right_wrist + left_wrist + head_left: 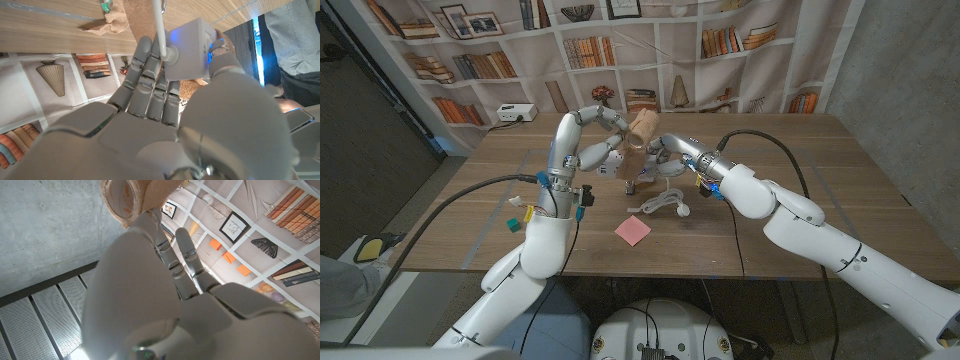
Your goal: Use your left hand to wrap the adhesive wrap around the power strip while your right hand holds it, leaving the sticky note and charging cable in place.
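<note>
Your left hand (pixel 603 150) held the tan roll of adhesive wrap (pixel 641 128) at its fingertips, raised above the table; the left wrist view showed the beige roll (pixel 131 197) sitting past the fingers (pixel 187 255), which were closed narrow around it. A strip of wrap ran down from the roll toward the white boxy power strip (pixel 665 160), just beside the roll. Your right hand (pixel 672 150) gripped that strip, with fingers (pixel 150 75) on one side and thumb on the other, the white cord leaving between them.

To do this step well, you probably needed steady tension on the wrap, a tight circle of the roll around the strip, and a firm right grip.

Below the hands lay one coiled white charging cable (pixel 660 205) and one pink square sticky note (pixel 632 230), apart. Count: one roll, one power strip, one cable, one note.
</note>
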Robot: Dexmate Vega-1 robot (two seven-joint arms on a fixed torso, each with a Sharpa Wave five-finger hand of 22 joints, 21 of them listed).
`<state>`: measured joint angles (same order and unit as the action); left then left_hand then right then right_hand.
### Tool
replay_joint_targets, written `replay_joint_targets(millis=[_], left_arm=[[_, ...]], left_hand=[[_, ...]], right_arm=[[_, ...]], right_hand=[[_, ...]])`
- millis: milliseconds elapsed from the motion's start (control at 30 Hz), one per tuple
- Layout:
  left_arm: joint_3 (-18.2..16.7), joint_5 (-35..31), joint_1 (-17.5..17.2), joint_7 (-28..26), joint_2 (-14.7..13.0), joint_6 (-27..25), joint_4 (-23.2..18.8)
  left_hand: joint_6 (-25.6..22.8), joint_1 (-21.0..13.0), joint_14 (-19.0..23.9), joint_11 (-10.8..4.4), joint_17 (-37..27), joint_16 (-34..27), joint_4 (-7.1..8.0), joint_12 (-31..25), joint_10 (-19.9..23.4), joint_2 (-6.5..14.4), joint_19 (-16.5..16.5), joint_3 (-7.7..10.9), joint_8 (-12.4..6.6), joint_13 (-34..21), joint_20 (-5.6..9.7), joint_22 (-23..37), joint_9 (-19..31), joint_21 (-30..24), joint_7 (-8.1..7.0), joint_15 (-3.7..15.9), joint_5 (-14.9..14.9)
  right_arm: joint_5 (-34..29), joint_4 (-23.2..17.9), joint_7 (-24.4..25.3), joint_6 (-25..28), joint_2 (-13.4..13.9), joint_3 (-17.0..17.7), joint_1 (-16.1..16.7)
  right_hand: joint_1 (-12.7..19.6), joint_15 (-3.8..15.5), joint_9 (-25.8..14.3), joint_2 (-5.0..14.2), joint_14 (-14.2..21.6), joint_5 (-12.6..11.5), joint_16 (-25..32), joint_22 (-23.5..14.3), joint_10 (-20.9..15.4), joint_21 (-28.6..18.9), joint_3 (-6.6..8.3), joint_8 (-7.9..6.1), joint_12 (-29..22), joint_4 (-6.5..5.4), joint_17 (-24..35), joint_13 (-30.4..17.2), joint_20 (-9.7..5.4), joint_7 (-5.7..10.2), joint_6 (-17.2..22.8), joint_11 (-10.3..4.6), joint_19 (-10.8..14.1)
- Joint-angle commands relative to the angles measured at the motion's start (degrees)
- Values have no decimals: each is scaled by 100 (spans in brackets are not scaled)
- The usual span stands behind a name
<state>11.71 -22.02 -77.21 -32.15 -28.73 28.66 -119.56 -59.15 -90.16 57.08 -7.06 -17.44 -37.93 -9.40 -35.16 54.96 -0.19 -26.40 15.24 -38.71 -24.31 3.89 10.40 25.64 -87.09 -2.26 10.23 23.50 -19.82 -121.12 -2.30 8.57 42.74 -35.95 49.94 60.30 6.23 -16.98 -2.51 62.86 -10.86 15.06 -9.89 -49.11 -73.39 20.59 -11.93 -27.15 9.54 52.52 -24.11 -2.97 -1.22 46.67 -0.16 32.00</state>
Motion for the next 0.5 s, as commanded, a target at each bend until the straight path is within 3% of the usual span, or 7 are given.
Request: replay_joint_targets(millis=[33,500], left_arm=[[-19,87,-174,171,107,61,-98],[80,-79,-269,199,202,35,-68]], left_hand=[[-8,-82,-26,-5,-20,-31,8,-5,-8,1,11,-16,28,-24,4,14,20,21,21,0,19],[-23,-65,0,-4,-2,-14,16,-7,17,0,-7,-14,33,-2,-13,18,4,2,20,23,22]], right_arm=[[246,135,-17,-32,41,60,-74],[388,358,6,-169,75,77,-212]], right_hand=[[771,693,-21,822,514,-35,28,-14,-767,7,222,-53,-32,-42,10,-432,-470,504,576,-750,10],[760,689,-20,827,484,-36,11,-13,-766,18,225,-49,-29,-50,7,-442,-479,508,568,-739,-13]])
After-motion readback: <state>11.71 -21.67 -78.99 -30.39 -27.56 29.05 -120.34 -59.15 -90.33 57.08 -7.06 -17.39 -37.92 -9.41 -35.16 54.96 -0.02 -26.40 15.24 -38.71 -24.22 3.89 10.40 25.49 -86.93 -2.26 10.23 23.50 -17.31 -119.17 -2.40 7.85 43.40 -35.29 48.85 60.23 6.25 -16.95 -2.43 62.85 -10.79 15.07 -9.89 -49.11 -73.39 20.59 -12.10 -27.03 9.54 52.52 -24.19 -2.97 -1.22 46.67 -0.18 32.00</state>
